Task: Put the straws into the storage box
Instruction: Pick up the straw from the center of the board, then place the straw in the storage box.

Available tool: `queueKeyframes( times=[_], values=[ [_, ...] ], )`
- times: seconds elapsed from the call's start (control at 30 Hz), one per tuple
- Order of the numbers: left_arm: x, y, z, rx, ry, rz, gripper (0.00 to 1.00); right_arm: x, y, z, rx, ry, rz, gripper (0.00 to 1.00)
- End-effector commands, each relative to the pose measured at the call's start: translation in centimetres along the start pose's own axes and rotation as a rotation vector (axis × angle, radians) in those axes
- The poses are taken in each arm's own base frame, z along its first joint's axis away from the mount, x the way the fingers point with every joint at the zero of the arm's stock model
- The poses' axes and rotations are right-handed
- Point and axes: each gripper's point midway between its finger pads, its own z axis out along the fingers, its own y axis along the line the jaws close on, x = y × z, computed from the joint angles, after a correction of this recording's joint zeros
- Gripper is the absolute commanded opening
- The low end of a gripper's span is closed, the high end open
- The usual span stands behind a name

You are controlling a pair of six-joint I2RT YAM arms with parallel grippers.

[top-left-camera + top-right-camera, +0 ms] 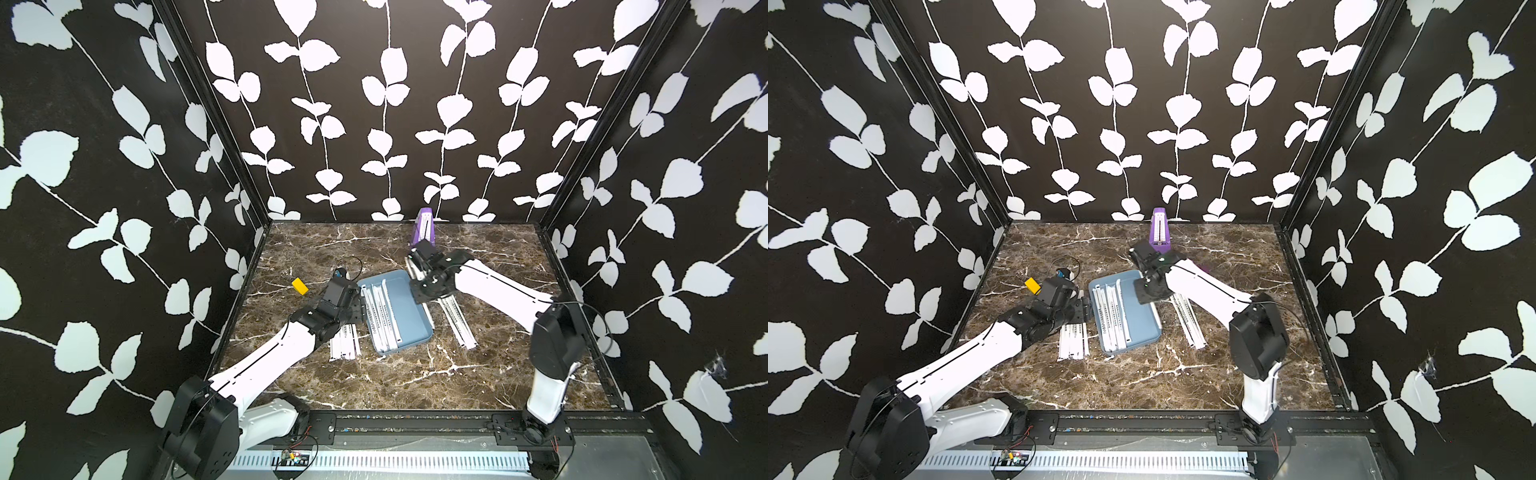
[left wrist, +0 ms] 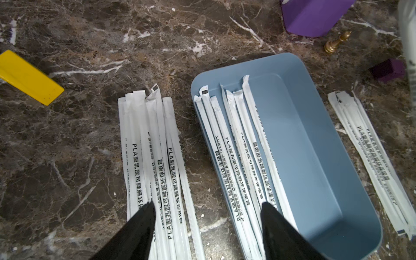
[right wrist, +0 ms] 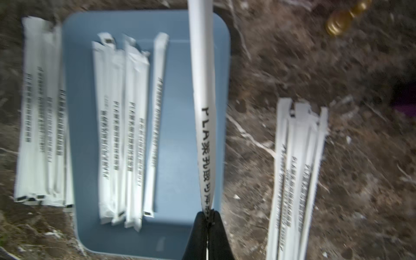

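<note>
Gripping one straw (image 3: 203, 90) above the storage box (image 3: 177, 126), the right pincer (image 3: 208, 213) is clamped shut. The left pincer (image 2: 208, 203) stands apart over the counter (image 2: 67, 157).

1. Left white-and-black arm (image 1: 266, 357): stretched low from the near-left base toward centre, wrist bent downward.
2. Left black parallel gripper (image 2: 208, 206): jaws wide apart, tips pointing down.
3. Right white-and-black arm (image 1: 498, 286): elbow raised at the near-right side, forearm sloping toward centre.
4. Right black parallel gripper (image 3: 208, 215): fingertips pinched together on one white paper-wrapped straw (image 3: 202, 90).
</note>
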Motion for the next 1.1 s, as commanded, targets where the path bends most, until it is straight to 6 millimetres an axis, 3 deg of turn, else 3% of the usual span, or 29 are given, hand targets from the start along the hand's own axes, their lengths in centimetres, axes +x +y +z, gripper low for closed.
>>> queueKeyframes(
  times=[0.0,0.2,0.47,1.07],
  values=[
    [1.6,1.8,-0.1,-0.022,0.052,-0.066,0.73,0.1,1.4,2.8,0.055,0.040,-0.001,0.06],
    [2.8,3.9,0.0,-0.028,0.126,-0.106,0.68,0.7,3.0,6.6,0.062,0.086,0.008,0.06],
    [3.1,4.0,0.1,-0.022,0.135,-0.103,0.67,2.1,4.3,9.3,0.050,0.140,0.047,0.06],
    [3.3,4.7,0.2,-0.038,0.144,-0.104,0.63,2.4,5.0,10.5,0.047,0.154,0.108,0.09]
  ],
)
